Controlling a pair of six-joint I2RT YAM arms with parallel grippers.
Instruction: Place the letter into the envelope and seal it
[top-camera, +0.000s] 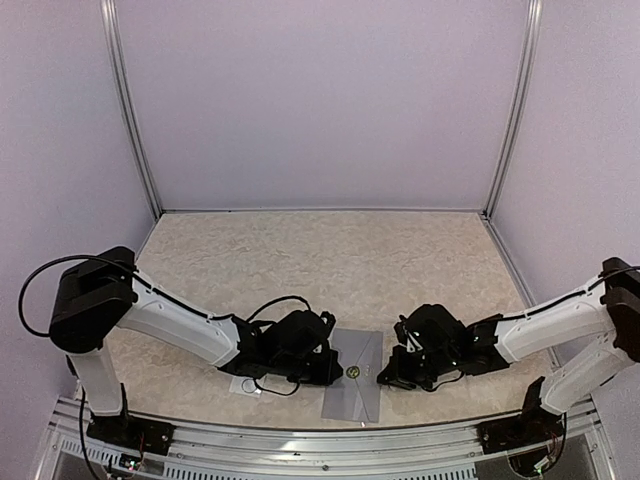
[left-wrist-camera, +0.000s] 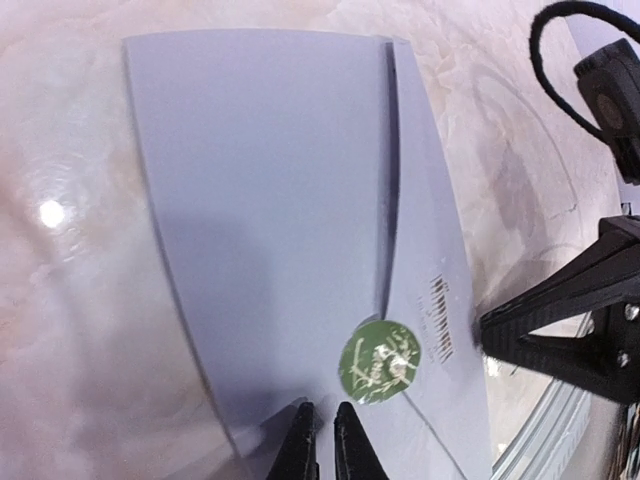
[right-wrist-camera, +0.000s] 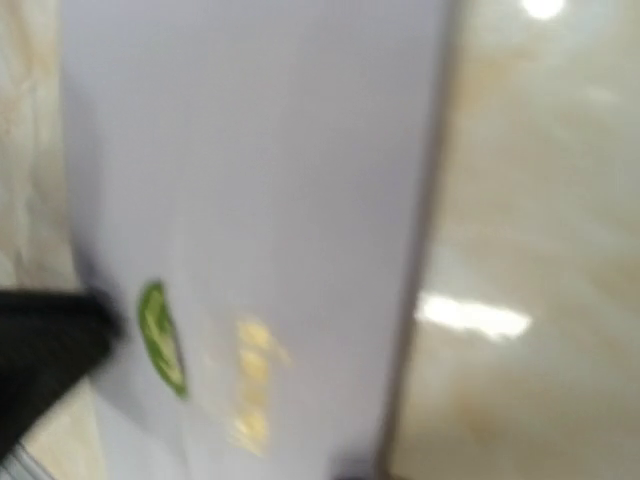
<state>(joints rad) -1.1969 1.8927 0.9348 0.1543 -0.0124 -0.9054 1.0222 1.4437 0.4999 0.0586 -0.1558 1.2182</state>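
The envelope (top-camera: 358, 398), flat pale grey paper with its flap folded down under a round green sticker (left-wrist-camera: 378, 362), lies close to the table's (top-camera: 330, 260) near edge, between both arms. The left gripper (left-wrist-camera: 325, 452) sits at its left edge beside the sticker, fingers parted by a thin slit, grasping nothing. The right gripper (top-camera: 391, 378), clenched, is at the right edge. The left wrist view shows the flap seam and small gold print; the right wrist view is blurred.
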